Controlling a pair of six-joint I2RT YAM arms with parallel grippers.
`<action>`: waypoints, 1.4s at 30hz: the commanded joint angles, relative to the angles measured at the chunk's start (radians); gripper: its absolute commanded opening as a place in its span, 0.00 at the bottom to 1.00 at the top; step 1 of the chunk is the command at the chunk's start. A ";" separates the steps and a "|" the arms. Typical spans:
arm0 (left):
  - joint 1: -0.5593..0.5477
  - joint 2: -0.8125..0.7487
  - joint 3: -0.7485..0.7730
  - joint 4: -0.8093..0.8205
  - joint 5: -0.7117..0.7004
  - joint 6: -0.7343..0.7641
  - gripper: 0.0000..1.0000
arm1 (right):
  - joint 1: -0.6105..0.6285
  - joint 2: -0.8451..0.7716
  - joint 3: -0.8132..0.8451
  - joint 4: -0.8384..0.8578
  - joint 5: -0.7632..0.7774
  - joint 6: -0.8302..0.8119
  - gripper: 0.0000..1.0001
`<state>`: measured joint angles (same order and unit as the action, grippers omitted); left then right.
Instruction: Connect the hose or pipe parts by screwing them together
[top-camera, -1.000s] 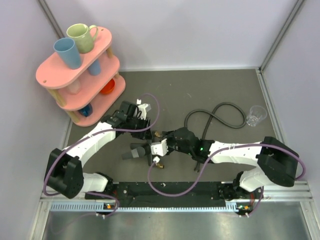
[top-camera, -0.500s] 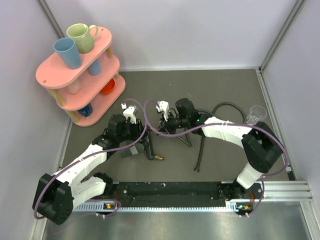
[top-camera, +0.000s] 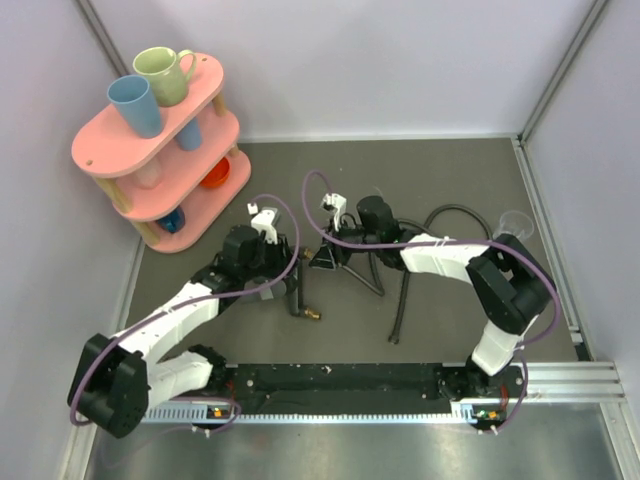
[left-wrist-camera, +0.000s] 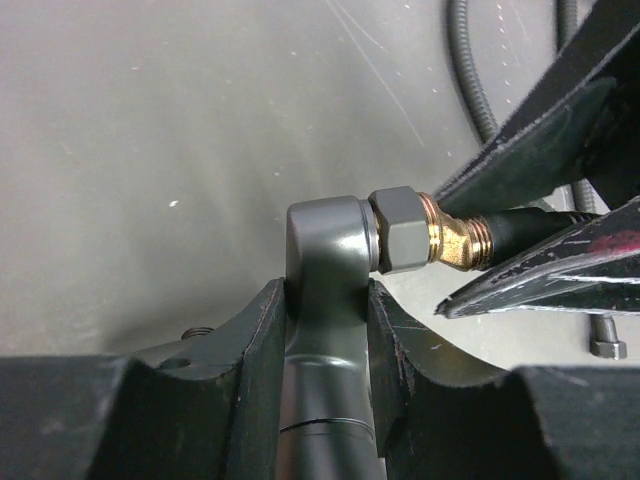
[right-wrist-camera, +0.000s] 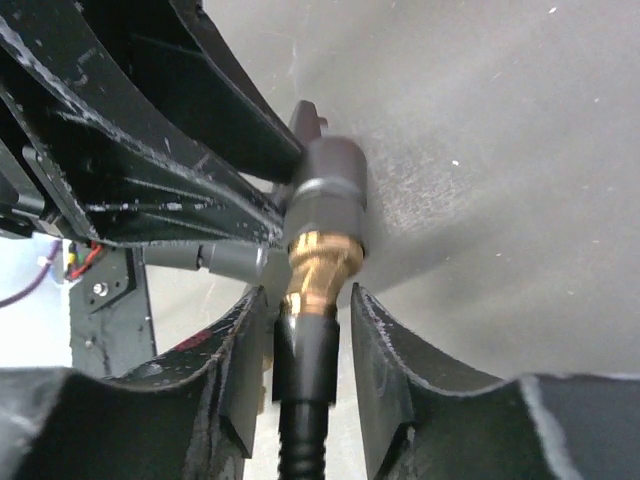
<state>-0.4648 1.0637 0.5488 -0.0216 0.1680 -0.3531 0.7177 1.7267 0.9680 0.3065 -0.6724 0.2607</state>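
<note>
- The left gripper (left-wrist-camera: 325, 300) is clenching the grey forked fitting (left-wrist-camera: 325, 235) by its body, at mid-table (top-camera: 430, 170).
- The hose (right-wrist-camera: 305, 375) is meeting the fitting's brass end with its black end.
- The right gripper (right-wrist-camera: 305, 320) is straddling the hose, jaws parted, gripping nothing.

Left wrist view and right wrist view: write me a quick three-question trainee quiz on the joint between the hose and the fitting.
1. True or false: the left end effector clamps the grey fitting.
2. The black end of the hose is: A hanging free, B at the fitting's brass end, C hidden.
3. Which end effector straddles the hose?
Key: 1 true; 2 B; 3 the right end effector.
</note>
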 joint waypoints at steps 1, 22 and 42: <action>-0.031 0.039 0.105 0.081 0.062 -0.004 0.00 | 0.006 -0.099 -0.038 0.040 0.080 -0.104 0.41; 0.078 0.467 0.502 -0.279 -0.093 0.043 0.00 | -0.011 -0.613 -0.189 -0.431 0.725 -0.038 0.99; 0.097 0.671 0.813 -0.495 0.028 0.037 0.79 | -0.012 -0.714 -0.114 -0.639 0.913 0.018 0.99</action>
<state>-0.3725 1.7790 1.2987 -0.4988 0.1223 -0.3199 0.7105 0.9905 0.7563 -0.2562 0.2039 0.2634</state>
